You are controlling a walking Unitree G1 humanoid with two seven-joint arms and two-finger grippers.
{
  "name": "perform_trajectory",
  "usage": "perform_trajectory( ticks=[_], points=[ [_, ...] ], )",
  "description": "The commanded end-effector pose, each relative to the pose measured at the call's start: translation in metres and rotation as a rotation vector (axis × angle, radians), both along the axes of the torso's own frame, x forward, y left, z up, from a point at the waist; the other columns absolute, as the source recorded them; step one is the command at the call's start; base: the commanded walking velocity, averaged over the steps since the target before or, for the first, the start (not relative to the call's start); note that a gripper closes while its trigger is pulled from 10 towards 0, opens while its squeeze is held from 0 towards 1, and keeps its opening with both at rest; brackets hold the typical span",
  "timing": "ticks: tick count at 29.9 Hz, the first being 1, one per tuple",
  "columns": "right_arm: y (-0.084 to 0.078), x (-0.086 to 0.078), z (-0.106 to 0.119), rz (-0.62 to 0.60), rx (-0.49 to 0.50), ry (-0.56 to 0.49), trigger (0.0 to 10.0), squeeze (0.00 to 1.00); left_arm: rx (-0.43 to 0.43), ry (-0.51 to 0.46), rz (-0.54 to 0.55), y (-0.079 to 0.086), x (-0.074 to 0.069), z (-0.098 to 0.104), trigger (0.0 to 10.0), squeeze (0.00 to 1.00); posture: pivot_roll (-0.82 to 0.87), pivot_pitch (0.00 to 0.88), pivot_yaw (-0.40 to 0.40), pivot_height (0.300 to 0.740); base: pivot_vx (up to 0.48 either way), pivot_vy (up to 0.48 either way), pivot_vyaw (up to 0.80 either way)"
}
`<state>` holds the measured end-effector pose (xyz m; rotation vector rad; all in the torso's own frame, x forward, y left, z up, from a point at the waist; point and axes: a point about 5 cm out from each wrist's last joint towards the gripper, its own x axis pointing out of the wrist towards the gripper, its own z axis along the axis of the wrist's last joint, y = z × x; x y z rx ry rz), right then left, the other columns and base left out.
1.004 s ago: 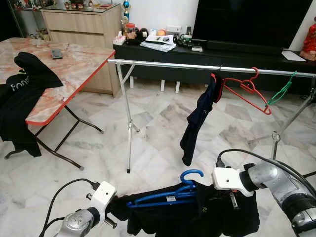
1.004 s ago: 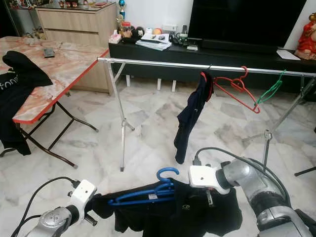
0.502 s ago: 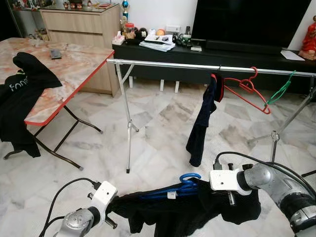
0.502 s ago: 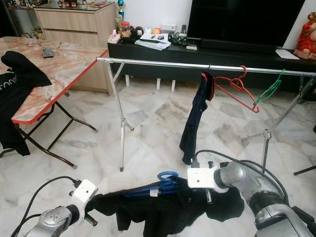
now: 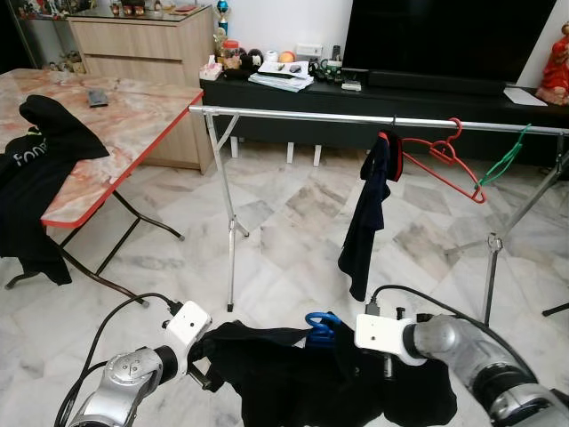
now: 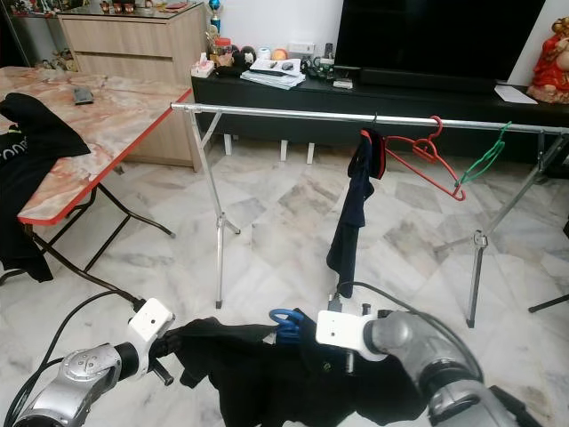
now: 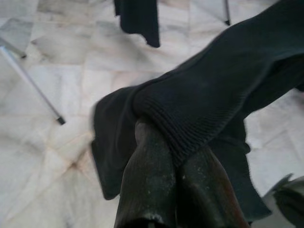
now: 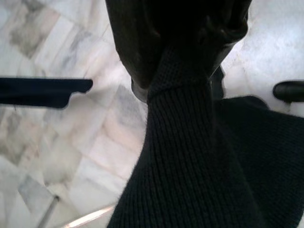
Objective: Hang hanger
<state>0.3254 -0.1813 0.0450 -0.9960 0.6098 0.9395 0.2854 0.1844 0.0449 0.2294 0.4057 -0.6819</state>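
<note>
Marble floor (image 5: pixel 284 222), metal rail (image 5: pixel 293 113) ahead; left gripper (image 7: pixel 173 164) and right gripper (image 8: pixel 183 66) pinching black garment (image 5: pixel 302 378).

I can read one piece of text. On the black shirt (image 5: pixel 36 169) draped over the edge of the marble-patterned folding table (image 5: pixel 124 124), white lettering appears to begin "fon", perhaps "fone"; a fold hides what follows. Papers and small items sit on the dark TV console (image 5: pixel 293 93), but any print on them is too small for me to make out.
</note>
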Motion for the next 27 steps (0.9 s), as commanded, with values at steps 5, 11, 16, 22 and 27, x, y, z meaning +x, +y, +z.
perform_trajectory(
  ticks=[5,11,16,22,27],
  points=[
    [0.003,-0.006,-0.016,-0.214,0.095,-0.001,0.0,0.00,-0.035,-0.011,-0.047,-0.004,-0.001,0.017,0.0,0.00,0.11,0.045,-0.027,0.740,0.000,0.000,0.00],
    [0.030,-0.018,-0.032,-0.261,0.262,0.081,0.0,0.00,-0.056,-0.028,-0.093,-0.014,0.001,0.031,0.0,0.00,0.11,0.045,-0.020,0.740,0.000,0.000,0.00],
    [0.030,-0.014,-0.034,-0.445,0.300,-0.014,0.0,0.00,-0.072,-0.036,-0.130,-0.022,0.000,0.038,0.0,0.00,0.12,0.044,-0.015,0.740,0.000,0.000,0.00],
    [0.034,-0.011,-0.032,-0.613,0.444,-0.024,0.0,0.00,-0.071,-0.031,-0.146,-0.023,-0.003,0.041,0.0,0.00,0.13,0.044,-0.012,0.740,0.000,0.000,0.00],
    [0.037,-0.013,-0.036,-0.648,0.443,0.001,0.0,0.00,-0.091,-0.042,-0.180,-0.030,-0.007,0.047,0.0,0.00,0.13,0.042,-0.012,0.740,0.000,0.000,0.00]
  ],
)
